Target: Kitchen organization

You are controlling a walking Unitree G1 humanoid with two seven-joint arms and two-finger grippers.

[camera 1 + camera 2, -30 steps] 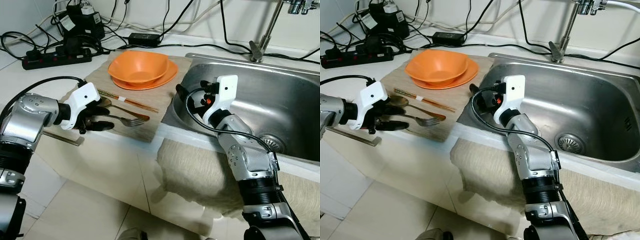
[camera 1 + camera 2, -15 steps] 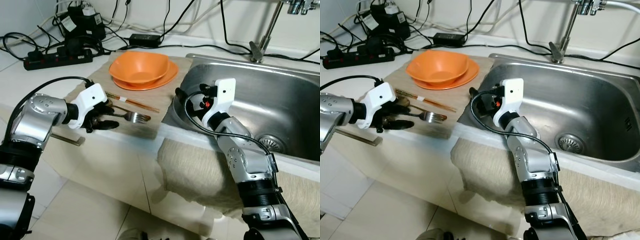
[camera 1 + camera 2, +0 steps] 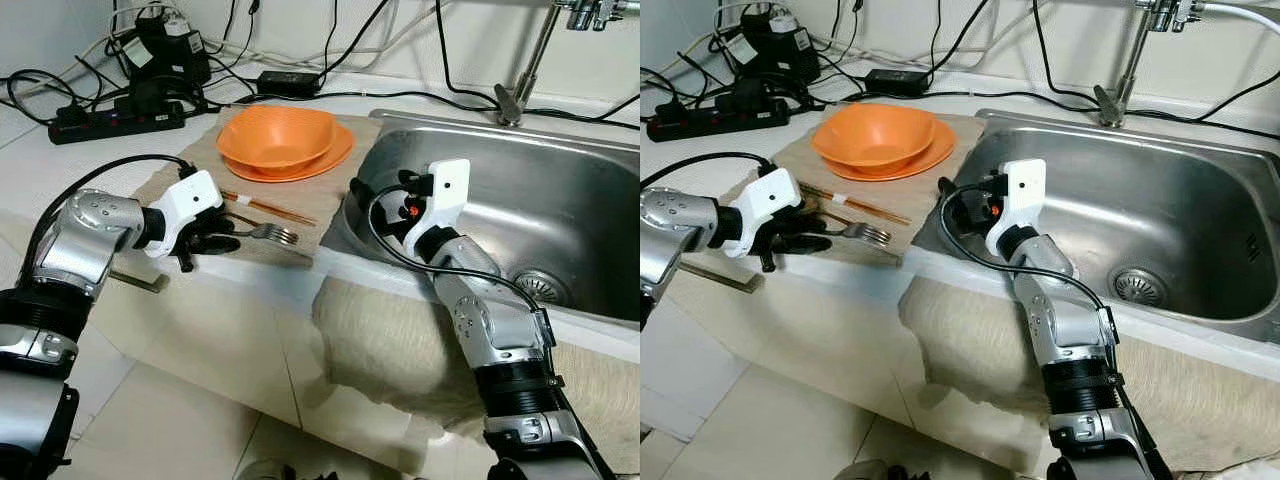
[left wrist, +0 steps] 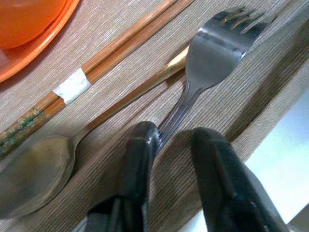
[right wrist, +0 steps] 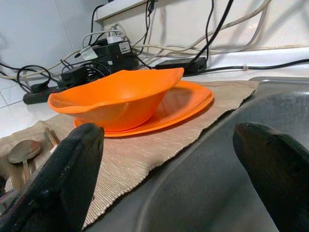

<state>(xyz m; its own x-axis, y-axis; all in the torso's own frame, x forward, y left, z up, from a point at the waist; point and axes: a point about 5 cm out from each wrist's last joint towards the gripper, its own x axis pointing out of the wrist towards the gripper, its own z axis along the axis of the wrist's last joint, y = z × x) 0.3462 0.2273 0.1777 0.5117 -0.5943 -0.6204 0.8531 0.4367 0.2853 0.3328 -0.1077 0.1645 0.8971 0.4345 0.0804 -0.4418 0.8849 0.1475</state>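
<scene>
- The left gripper (image 4: 166, 145) sits low over the front edge of a woven beige placemat (image 3: 330, 190), its two glossy black fingers (image 4: 137, 159) set a little apart with the slim handle of a shiny steel fork (image 4: 212, 53) against the inner side of one; whether they pinch the handle cannot be told.
- The fork lies flat on the mat, its tines pointing toward the sink.
- Just beside the fork lies a dull metal spoon with an oval bowl and a brassy handle (image 4: 34, 169), the handle running under the fork's neck.
- Beyond the spoon lies a pair of brown wooden chopsticks (image 4: 116, 58) bound with a strip of white tape, side by side.
- An orange plastic bowl with a wavy, squarish rim (image 3: 278, 135) rests on a round orange plate (image 3: 335, 155) at the back of the mat.
- The right gripper (image 5: 169, 159) hangs at the rim of the brushed stainless-steel sink (image 3: 560, 210), its fingers spread wide and empty.
- A black power strip (image 3: 115, 118) and tangled cables lie on the white counter behind.
</scene>
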